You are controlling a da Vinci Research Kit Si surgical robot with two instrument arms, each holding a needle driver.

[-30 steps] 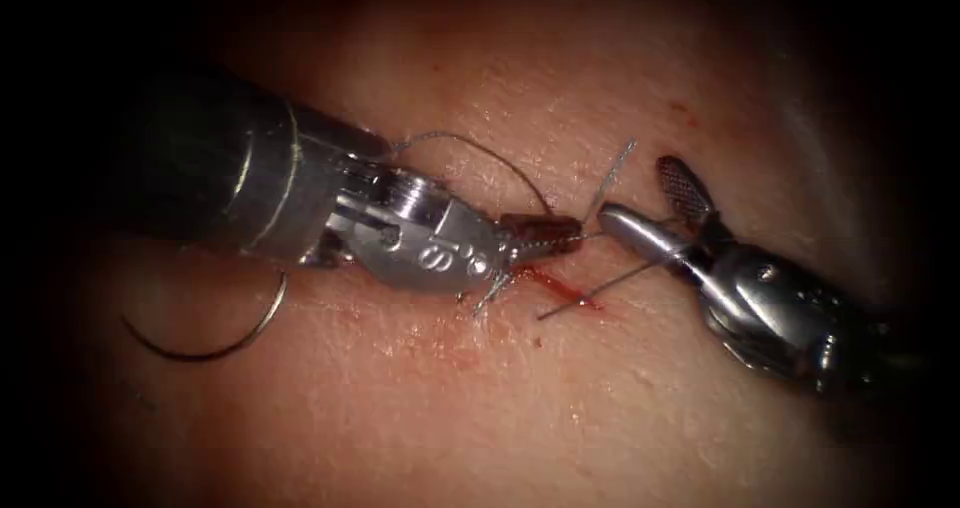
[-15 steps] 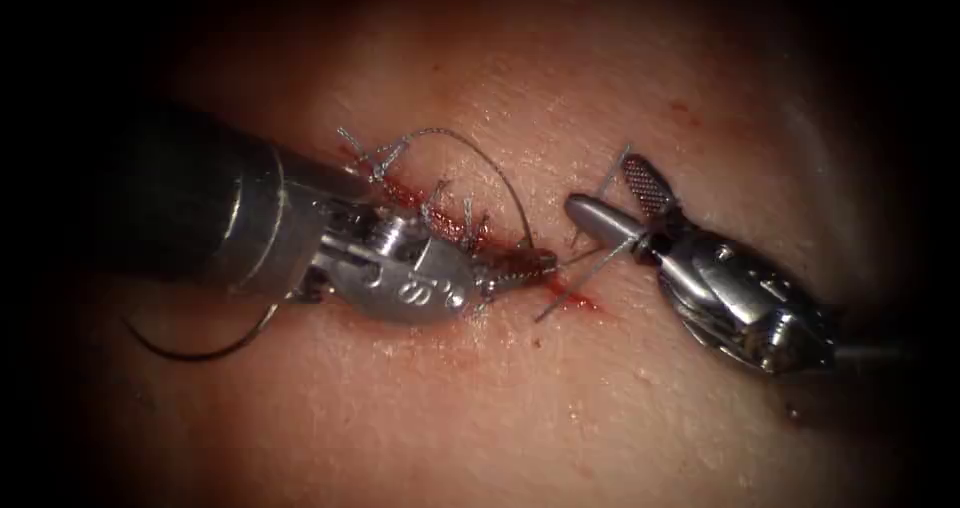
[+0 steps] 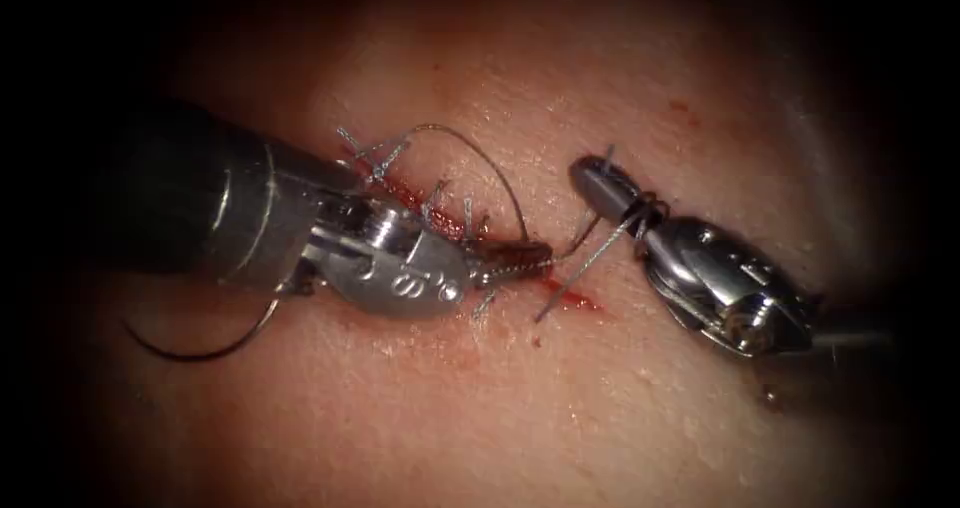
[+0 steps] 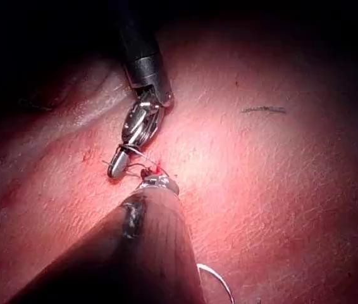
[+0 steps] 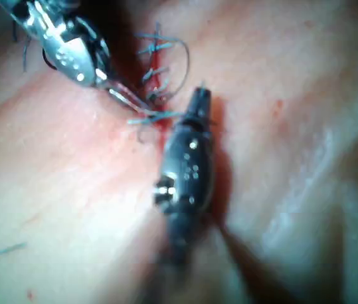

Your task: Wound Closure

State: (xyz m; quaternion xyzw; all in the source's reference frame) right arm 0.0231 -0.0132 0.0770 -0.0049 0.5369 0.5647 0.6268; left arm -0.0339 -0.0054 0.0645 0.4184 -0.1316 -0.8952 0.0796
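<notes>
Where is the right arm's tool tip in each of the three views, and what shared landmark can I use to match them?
Endoscope view: the right tool lies just right of the cut, jaws shut, thread wrapped around them.
Left wrist view: the right tool reaches toward the red fluid.
Right wrist view: the right tool points at the stitched cut.
Shared landmark: the red fluid at the cut, between both tools' tips.

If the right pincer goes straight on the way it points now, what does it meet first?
Probably bare tissue above the cut. The right pincer, shut with thread looped around it, points up-left, past the left pincer; depth is unclear.
</notes>
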